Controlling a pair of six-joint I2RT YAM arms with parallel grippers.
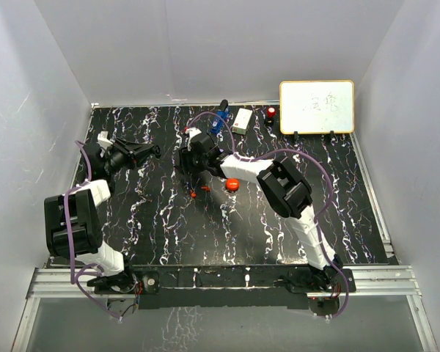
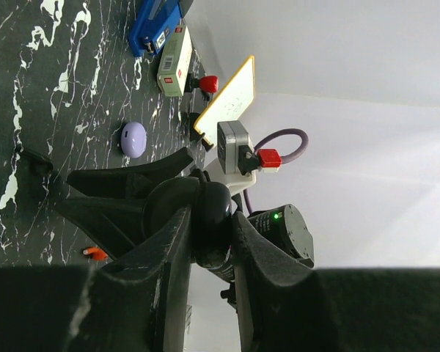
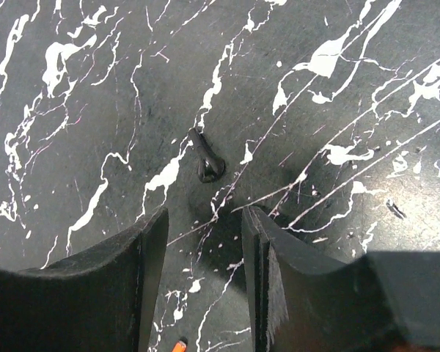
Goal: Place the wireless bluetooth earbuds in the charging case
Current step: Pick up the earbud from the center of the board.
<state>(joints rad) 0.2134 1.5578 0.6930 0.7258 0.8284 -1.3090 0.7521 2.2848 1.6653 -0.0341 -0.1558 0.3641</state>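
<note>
earbuds [image 1: 205,188] lie loose on the black marbled table [image 1: 352,220]. at far left the left gripper [image 1: 151,151] hangs with its fingers [image 2: 169,242] narrowly parted around a dark rounded shape; whether that shape is gripped i cannot tell. past them in the left wrist view sits a lavender oval case [image 2: 133,138]. near centre, two tiny red earbuds [image 1: 193,194] lie just in front of the right gripper [image 3: 205,216], whose jaws stand well apart and hold nothing, poised over a dark earbud [image 3: 207,160]. a red puck [image 1: 232,185] sits right of these, and a whiteboard [image 1: 317,107] stands farthest right.
</note>
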